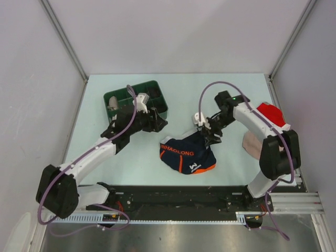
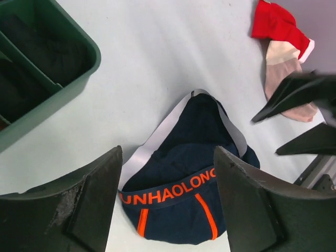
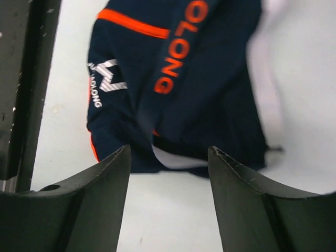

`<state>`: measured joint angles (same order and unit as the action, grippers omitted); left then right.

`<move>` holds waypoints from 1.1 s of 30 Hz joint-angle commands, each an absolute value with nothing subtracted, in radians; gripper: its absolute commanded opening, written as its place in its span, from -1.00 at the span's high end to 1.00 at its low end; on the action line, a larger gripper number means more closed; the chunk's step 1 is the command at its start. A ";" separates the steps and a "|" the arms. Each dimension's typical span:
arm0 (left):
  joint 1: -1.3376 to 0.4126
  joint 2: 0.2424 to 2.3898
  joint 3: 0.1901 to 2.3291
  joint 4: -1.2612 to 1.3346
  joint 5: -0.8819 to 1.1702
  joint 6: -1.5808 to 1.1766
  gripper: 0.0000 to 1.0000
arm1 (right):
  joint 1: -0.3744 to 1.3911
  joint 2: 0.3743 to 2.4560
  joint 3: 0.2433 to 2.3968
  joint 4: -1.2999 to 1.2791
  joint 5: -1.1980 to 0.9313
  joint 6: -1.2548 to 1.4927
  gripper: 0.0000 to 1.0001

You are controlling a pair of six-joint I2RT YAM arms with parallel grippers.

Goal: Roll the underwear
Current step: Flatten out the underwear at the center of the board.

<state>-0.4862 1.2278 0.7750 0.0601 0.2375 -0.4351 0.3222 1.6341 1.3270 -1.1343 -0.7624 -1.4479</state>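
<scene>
The underwear (image 1: pixel 188 156) lies crumpled on the pale table, navy blue with orange trim and lettering. In the left wrist view the underwear (image 2: pixel 184 178) shows an orange-lettered waistband and a pale inner band sticking up. My left gripper (image 1: pixel 157 119) hovers to its upper left, and my left gripper (image 2: pixel 168 150) is open and empty. My right gripper (image 1: pixel 210 134) hangs over the garment's upper right edge. In the right wrist view my right gripper (image 3: pixel 169 149) is open and empty, just off the edge of the underwear (image 3: pixel 173 79). Its fingers (image 2: pixel 294 92) show in the left wrist view.
A green divided bin (image 1: pixel 113 98) stands at the back left, its rim (image 2: pixel 79 79) close to my left gripper. A red cloth (image 1: pixel 270 113) and a beige-pink cloth (image 1: pixel 252 144) lie at the right, beside the right arm. A black rail (image 1: pixel 178 197) runs along the near edge.
</scene>
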 commanded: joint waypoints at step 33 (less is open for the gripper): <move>-0.463 1.480 0.939 -0.095 0.337 -0.259 -0.63 | 0.361 1.473 1.238 -1.199 -0.506 -1.520 1.00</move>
